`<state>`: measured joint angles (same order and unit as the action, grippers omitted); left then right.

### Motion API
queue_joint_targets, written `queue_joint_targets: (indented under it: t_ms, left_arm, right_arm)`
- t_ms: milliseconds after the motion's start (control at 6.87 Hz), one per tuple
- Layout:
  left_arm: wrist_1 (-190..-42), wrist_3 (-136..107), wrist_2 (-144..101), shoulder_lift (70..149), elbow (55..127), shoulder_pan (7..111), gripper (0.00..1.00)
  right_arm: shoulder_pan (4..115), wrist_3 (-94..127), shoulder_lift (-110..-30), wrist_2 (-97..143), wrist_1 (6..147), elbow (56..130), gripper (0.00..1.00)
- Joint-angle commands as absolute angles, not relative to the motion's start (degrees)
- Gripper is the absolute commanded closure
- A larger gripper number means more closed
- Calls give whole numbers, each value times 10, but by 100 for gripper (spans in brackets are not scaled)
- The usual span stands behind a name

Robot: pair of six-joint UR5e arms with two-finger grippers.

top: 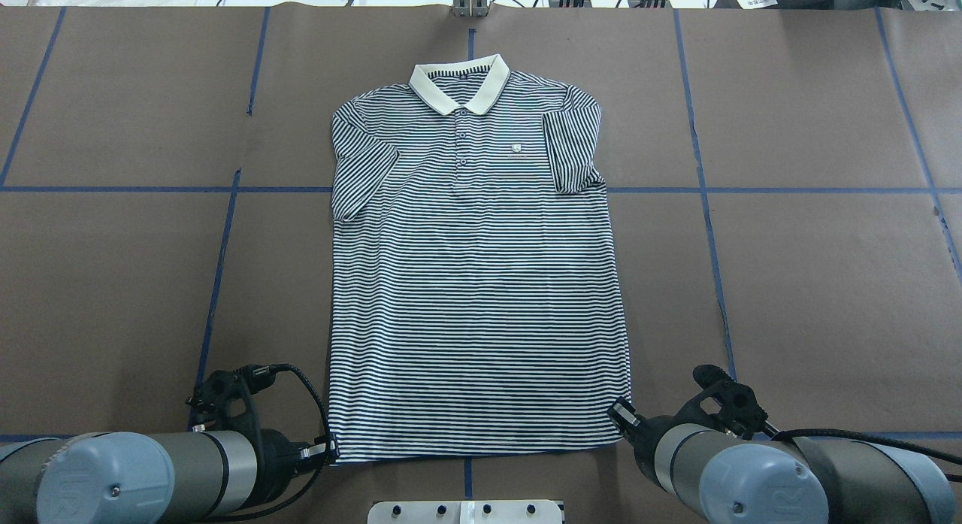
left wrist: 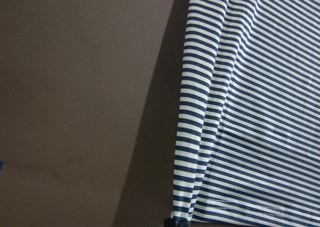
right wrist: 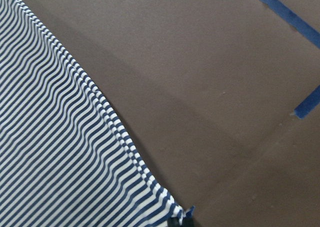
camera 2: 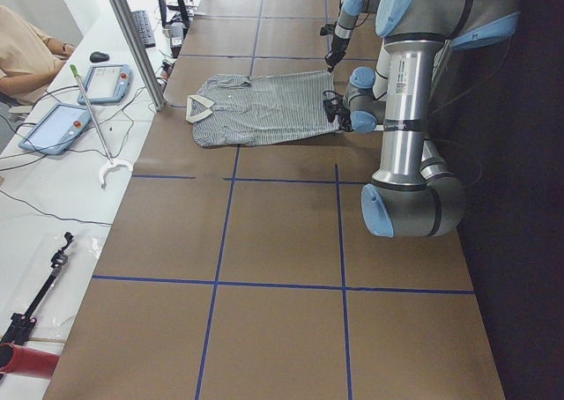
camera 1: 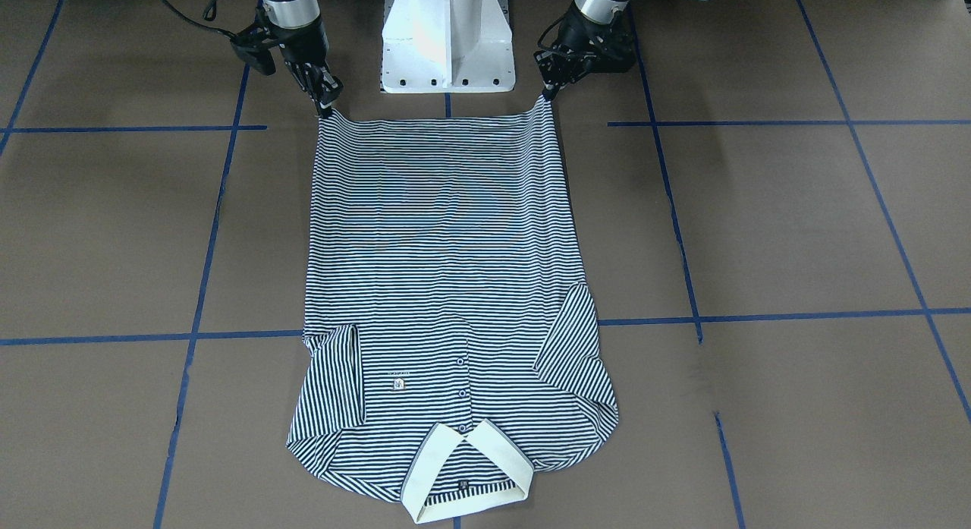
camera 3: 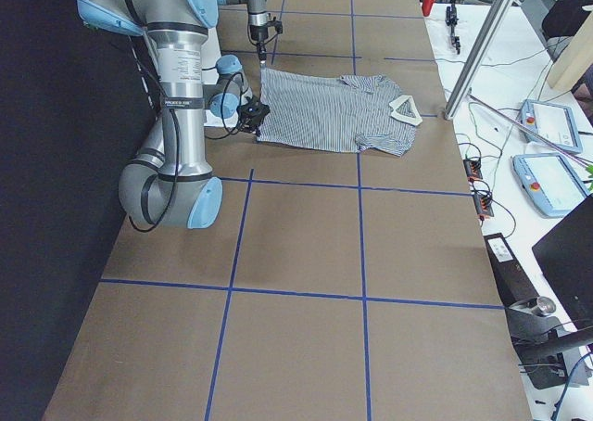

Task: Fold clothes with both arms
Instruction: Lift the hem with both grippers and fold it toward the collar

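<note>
The navy-and-white striped polo shirt [top: 473, 283] lies flat and face up on the brown table, with its cream collar [top: 458, 84] at the far side and both sleeves folded inward. My left gripper [camera 1: 548, 92] is shut on the hem corner on my left, which also shows in the overhead view [top: 331, 450]. My right gripper [camera 1: 326, 104] is shut on the other hem corner [top: 620, 417]. Both corners are raised a little and the hem sags between them. The left wrist view shows the shirt's side edge [left wrist: 192, 137] running into the pinch. The right wrist view shows the same [right wrist: 120, 132].
The white pedestal base [camera 1: 447, 39] stands just behind the hem, between the two arms. Blue tape lines [top: 222, 246] cross the brown table. An aluminium post [camera 2: 132, 39], tablets [camera 2: 53, 127] and a seated operator [camera 2: 22, 52] are beyond the collar end.
</note>
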<state>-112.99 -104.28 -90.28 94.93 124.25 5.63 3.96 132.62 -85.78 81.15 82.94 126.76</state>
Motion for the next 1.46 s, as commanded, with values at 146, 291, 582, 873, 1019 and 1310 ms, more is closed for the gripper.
queue_joint_targets:
  t_ms: [146,291,582,873,1019,1310]
  left_arm:
    - [-1079,-1028,-901,967,1255,81,100]
    - [-1076,-965,-903,1002,1240,130,100]
    - [-1058,-885,-905,1119,1126,247,100]
    - [-1087,-777,-904,1170,997,341,100]
    - [-1137,-749,-903,1175,941,372,100]
    - [-1202,-744,-901,1214,848,394,100]
  right_arm:
    - [95,1303,-861,816,829,1306,100]
    - [145,1233,-835,823,831,1291,100]
    - [275,1148,-757,921,831,1199,100]
    - [348,1128,-657,937,828,1087,100]
    - [381,1090,-636,953,825,1039,100]
    - [422,1064,-548,972,817,893,100]
